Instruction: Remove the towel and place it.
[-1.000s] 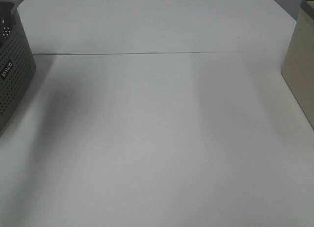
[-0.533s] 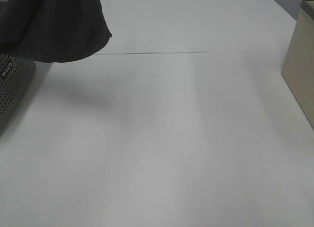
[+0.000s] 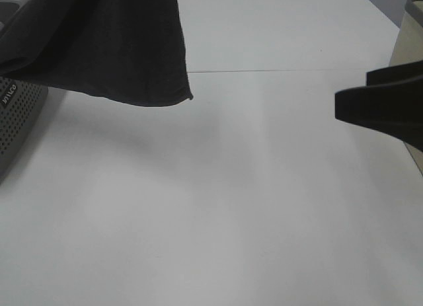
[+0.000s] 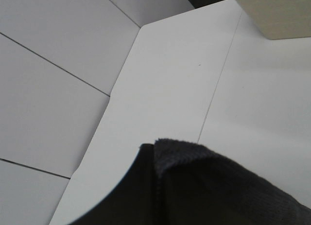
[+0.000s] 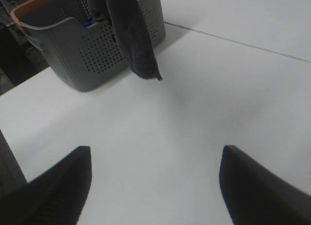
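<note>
Right end effector (image 5: 155,150), 2 black tapered fingers (image 5: 53,191)

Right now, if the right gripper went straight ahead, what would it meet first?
Probably the hanging towel, short of the gray basket; only bare table lies between the towel and the open right gripper. Depth is unclear.

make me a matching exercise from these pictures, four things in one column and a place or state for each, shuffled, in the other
Things:
1. towel
2. grey basket
3. beige container
4. right hand

Places or states:
A. open and empty above the table
B. at the right edge of the high view
C. dark, hanging in the air
D. perforated, at the left edge of the high view

Pairs: 1-C, 2-D, 3-B, 4-A
</note>
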